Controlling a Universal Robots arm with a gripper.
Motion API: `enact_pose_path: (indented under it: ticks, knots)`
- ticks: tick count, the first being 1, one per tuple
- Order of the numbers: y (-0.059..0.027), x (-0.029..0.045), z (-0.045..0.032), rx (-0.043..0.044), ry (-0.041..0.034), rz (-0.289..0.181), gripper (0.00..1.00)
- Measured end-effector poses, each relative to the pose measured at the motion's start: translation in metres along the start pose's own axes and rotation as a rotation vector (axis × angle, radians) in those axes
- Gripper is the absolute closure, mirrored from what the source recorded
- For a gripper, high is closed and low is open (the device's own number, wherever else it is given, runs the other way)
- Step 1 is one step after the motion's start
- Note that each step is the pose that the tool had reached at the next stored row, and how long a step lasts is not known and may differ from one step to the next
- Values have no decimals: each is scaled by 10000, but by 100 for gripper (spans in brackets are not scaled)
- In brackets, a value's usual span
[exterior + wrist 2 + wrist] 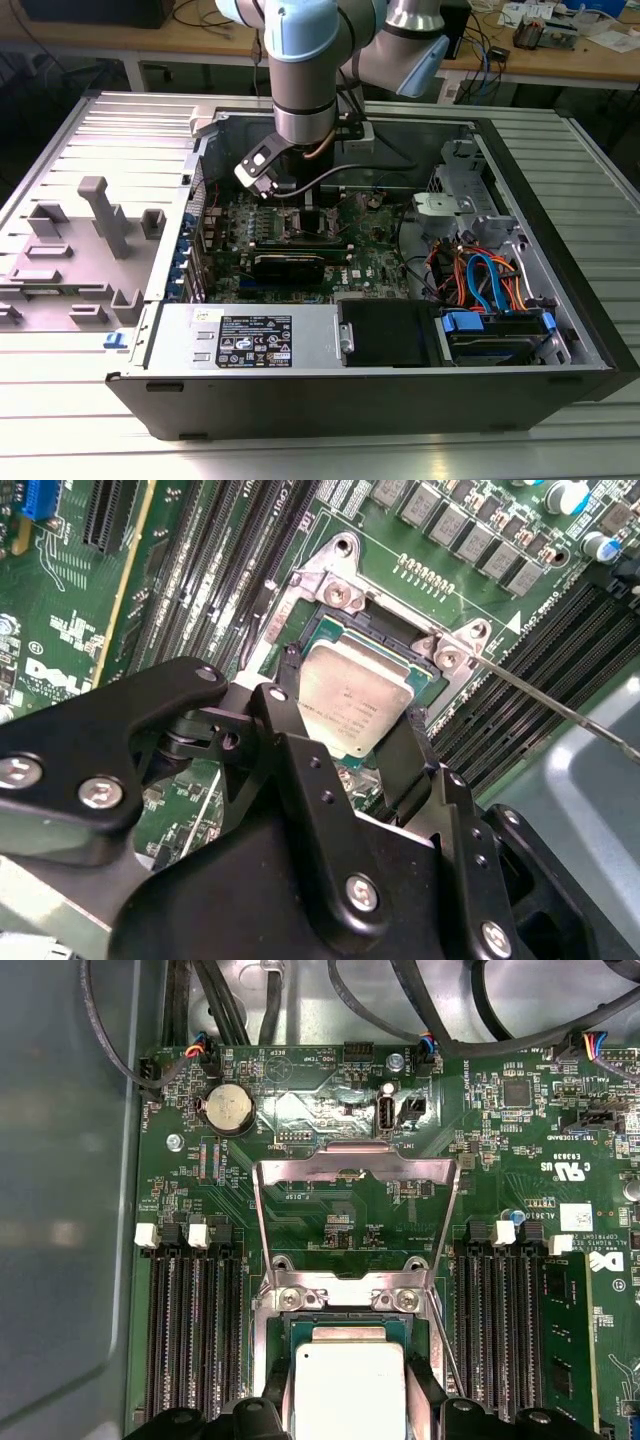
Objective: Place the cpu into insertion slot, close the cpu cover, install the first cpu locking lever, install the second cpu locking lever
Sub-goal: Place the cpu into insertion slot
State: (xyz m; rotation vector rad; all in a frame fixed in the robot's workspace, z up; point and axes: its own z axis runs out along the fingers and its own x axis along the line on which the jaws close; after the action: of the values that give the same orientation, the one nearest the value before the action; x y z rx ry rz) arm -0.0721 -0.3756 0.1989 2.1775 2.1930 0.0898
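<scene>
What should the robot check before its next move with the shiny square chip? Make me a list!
1. The cpu cover is swung up, off the insertion slot: ok.
2. The cpu sits over the slot with its edges lined up: ok.
3. The cpu lies fully flat down in the slot: cannot tell.
4. The gripper is right at the cpu, one side each way: ok.
5. The gripper's hold on the cpu: cannot tell.
6. The thin locking lever is unlatched and sticks out to the side, off the slot: ok.
</scene>
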Motion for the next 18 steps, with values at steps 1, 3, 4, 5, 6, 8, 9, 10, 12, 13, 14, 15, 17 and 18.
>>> enact_pose_path:
  ticks: [1,3,4,5,6,8,9,10,12,13,14,15,17,18]
  knots:
    - [0,0,0,1,0,0,46]
    - [0,0,0,0,1,0,46]
    - [0,0,0,0,1,0,46]
    - [0,0,0,0,1,0,46]
    - [0,0,1,0,1,0,46]
    - [0,0,1,0,1,0,46]
    - [0,0,1,0,1,0,46]
    - [0,0,1,-1,1,0,46]
    - [-1,1,4,-3,7,0,45]
    - [-1,1,4,-3,6,1,45]
    - [0,1,3,-2,4,0,38]
    - [-1,0,2,-1,2,0,38]
    - [-1,0,2,0,1,0,38]
    - [-1,0,2,0,1,0,38]
